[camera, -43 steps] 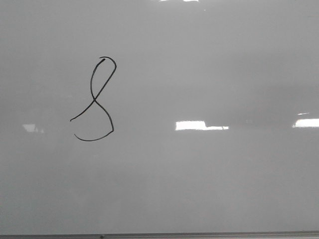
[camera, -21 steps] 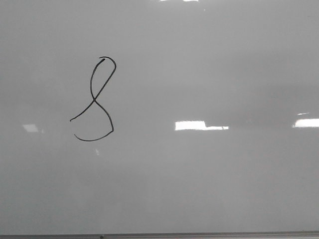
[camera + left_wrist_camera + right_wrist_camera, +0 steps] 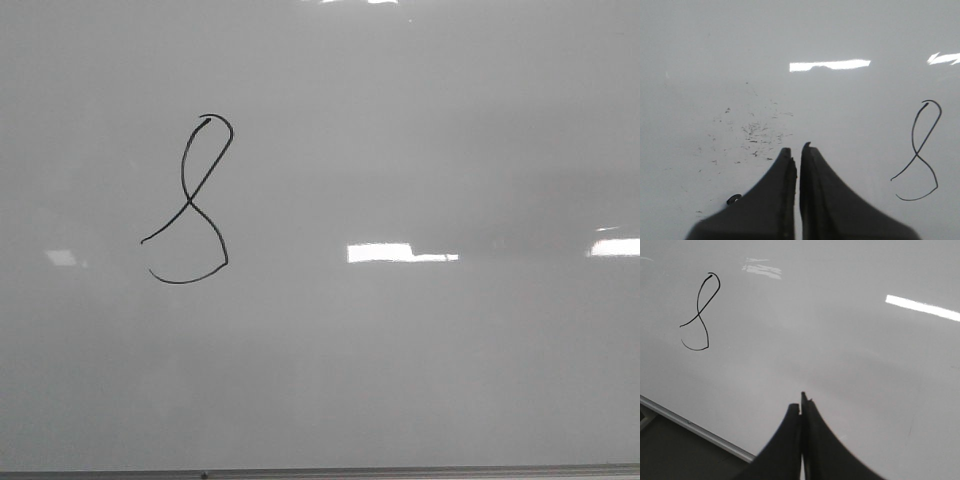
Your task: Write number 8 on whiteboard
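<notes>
One piece of writing can be read: the number 8 (image 3: 188,200), drawn in a thin black line on the whiteboard (image 3: 420,380). It is seen left of centre in the front view, tall and slanted, with a narrow closed upper loop and a lower loop whose end stops short of closing. The same figure is picked up in the left wrist view (image 3: 918,150) and in the right wrist view (image 3: 700,311). No brand or label is legible anywhere.

The board's thin dark grey frame edge (image 3: 320,472) is seen along the near side in the front view, and a stretch of it (image 3: 695,430) is caught in the right wrist view, with a darker surface beyond it. To the right of the figure a wide plain stretch of board is left, broken only by bright light reflections (image 3: 400,252). A scatter of small dark marks (image 3: 752,135) is seen on the board ahead of the left gripper (image 3: 797,150).

Two grippers are counted. The left gripper's dark fingers are brought nearly together, only a thin slit being left, with nothing gripped. The right gripper (image 3: 803,402) is closed tip to tip, likewise with nothing held.
</notes>
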Available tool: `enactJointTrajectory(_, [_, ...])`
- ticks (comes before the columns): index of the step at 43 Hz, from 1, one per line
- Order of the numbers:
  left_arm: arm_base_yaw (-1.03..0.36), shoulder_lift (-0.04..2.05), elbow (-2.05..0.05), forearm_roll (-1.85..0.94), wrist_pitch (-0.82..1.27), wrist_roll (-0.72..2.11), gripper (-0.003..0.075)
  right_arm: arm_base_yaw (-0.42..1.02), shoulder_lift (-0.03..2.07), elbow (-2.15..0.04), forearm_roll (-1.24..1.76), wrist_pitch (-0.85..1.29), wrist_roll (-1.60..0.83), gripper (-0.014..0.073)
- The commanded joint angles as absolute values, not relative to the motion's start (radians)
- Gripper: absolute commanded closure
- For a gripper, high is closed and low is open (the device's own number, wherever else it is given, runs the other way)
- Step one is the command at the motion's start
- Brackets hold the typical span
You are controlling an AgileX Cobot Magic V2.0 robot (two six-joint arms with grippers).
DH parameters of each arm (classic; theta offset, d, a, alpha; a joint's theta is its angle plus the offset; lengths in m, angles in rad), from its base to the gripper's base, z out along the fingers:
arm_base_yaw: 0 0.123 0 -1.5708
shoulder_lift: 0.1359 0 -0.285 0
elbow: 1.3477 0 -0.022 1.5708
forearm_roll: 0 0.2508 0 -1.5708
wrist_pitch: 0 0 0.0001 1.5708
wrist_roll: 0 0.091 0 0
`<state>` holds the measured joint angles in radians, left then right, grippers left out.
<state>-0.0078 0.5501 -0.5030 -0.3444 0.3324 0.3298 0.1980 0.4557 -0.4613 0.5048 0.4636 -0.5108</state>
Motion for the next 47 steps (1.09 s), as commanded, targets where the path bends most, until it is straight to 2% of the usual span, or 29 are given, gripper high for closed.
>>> enactJointTrajectory(1, [-0.019,0.455,-0.505,-0.361,0.265,0.325,0.0741,0.192,0.457,-0.487,0.523,0.401,-0.508,0.0662])
enactJointTrajectory(11, [-0.019,0.318,-0.503,-0.361,0.265,0.325,0.0741,0.192,0.457,-0.487,0.523,0.401,-0.508,0.0662])
enactJointTrajectory(35, [-0.019,0.315,-0.485,-0.304,0.217,0.325,0.0741,0.192,0.457,-0.487,0.523,0.401,-0.508,0.0662])
enactJointTrajectory(42, [-0.019,0.246,-0.373,-0.047,0.128,0.062,0.0741,0.192,0.457,-0.487,0.523,0.400,-0.508,0.0662])
enactJointTrajectory(47, [-0.019,0.157,-0.267,0.018,0.112,-0.024,0.0741,0.192,0.457,-0.487,0.523,0.403,-0.508,0.0662])
